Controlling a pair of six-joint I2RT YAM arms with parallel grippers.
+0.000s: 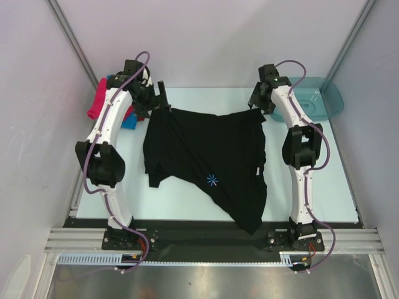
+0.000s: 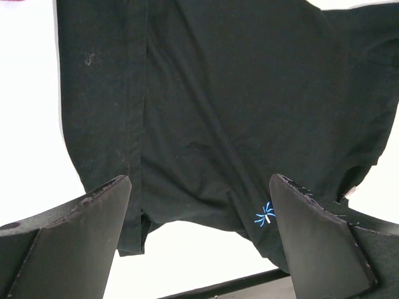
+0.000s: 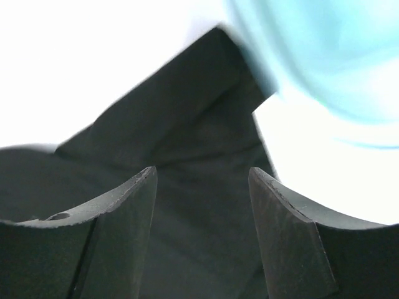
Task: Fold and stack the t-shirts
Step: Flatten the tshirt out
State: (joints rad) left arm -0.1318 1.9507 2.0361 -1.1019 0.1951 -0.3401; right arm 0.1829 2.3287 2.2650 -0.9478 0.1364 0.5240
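Observation:
A large black t-shirt (image 1: 206, 152) lies spread and rumpled in the middle of the table, its blue-white starburst print (image 1: 212, 180) facing up. My left gripper (image 1: 164, 96) hovers open at the shirt's far left corner. In the left wrist view its fingers (image 2: 93, 212) stand wide apart above the cloth (image 2: 249, 93), with nothing between them. My right gripper (image 1: 257, 104) is at the far right corner, open over black cloth (image 3: 187, 143). Folded pink (image 1: 98, 99) and blue (image 1: 129, 120) shirts sit at the far left behind the left arm.
A translucent teal basin (image 1: 317, 98) stands at the back right, close beside the right gripper, and shows blurred in the right wrist view (image 3: 324, 56). White walls close in the table on three sides. A dark rail (image 1: 199, 227) runs along the near edge.

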